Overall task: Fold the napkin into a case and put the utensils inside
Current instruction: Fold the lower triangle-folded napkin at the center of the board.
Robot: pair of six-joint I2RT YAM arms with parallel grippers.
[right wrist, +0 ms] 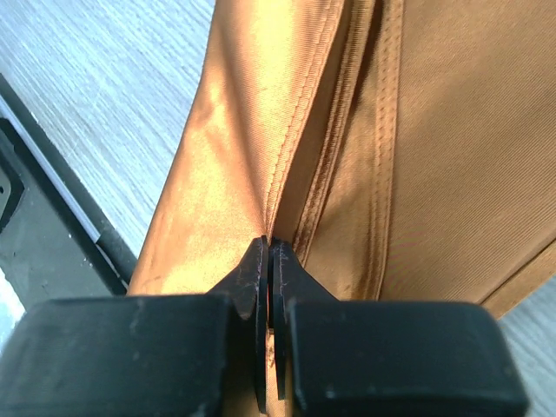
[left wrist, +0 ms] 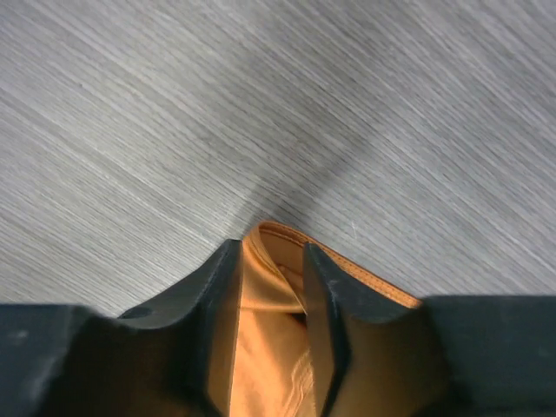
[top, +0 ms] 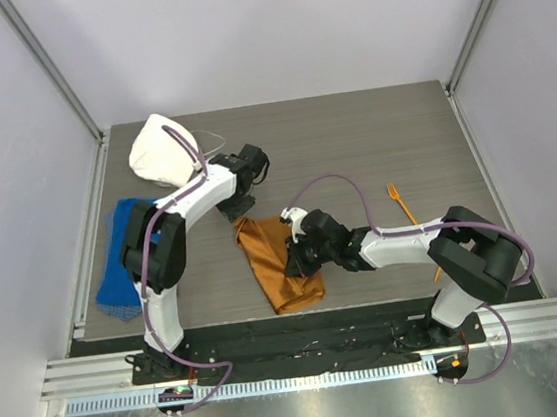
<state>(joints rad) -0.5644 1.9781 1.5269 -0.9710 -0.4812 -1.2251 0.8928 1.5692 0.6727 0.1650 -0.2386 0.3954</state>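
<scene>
- Two grippers sit at the napkin [top: 270, 270], which lies as a creased, partly folded strip on the table [top: 372, 147] between the arms, near the front edge.
- Closed tight, the right gripper [right wrist: 268, 248] pinches a hemmed fold along the napkin's right side.
- At the far corner, the left gripper [left wrist: 271, 252] has its fingers apart, with cloth lying between them but not squeezed.
- The step in hand looks like folding the cloth into the case. It is not yet a tidy, narrow strip.
- Next, the right gripper would need to carry its pinched edge across the cloth and lay it flat, with the left gripper clear or pinning the corner.
- The fork [top: 399, 203] lies on the table well to the right, apart from the napkin. I cannot pick out the spoon clearly.
</scene>
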